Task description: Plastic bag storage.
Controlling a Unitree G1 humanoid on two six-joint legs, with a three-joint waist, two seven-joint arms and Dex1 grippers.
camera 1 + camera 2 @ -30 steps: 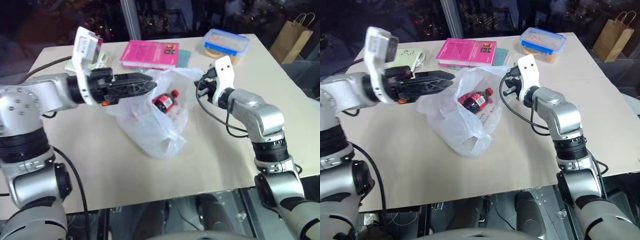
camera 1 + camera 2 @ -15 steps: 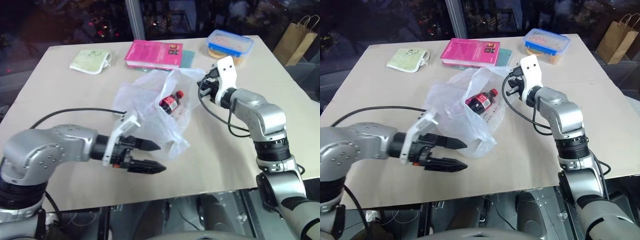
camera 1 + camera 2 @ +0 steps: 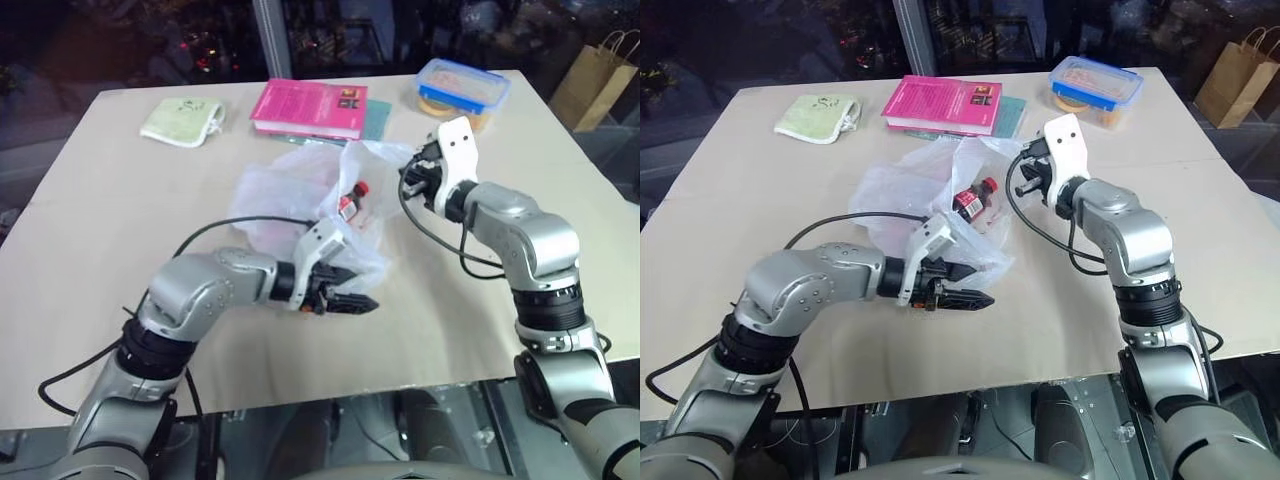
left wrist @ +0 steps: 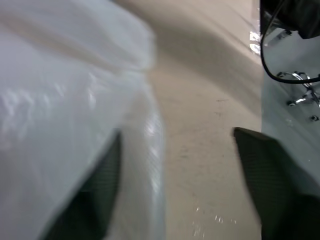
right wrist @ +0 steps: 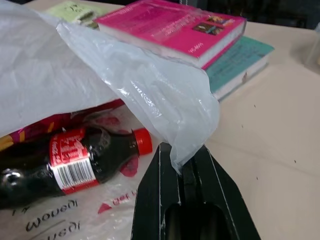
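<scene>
Plastic bag (image 3: 910, 195): thin translucent white film with red print, lying crumpled mid-table, between the two grippers; mouth toward the right gripper.
Left gripper (image 3: 975, 298): nearest of all, low over the table at the bag's near edge. In the left wrist view the two fingers (image 4: 270, 185) stand apart, one dark behind the bag's film, the other over bare table. Whether the film is pinched, cannot tell.
Left arm cable (image 3: 855, 218): black, arcs over the table and across the near-left side of the bag.
Bottle (image 3: 973, 198): dark drink, red label and red cap, lying on its side inside the bag; cap end toward the right gripper. The right wrist view shows it under a fold of film.
Packet (image 5: 65, 122): magenta, shiny, just a strip showing inside the bag beside the bottle.
Right gripper (image 5: 181, 156): at the bag's far-right rim, fingers pressed together on a raised flap of the film.
Table (image 3: 760, 200): pale beige board; bare surface left and right of the bag.
Pink book (image 3: 940, 103): beyond the bag, stacked on a teal book (image 5: 235, 65), both flat.
Green cloth (image 3: 818, 117): far left, well apart from the bag.
Blue-lidded box (image 3: 1093, 84): far right corner, clear tub with food inside.
Brown paper bag (image 3: 1238, 72): with handles, off the table past its far right edge.
</scene>
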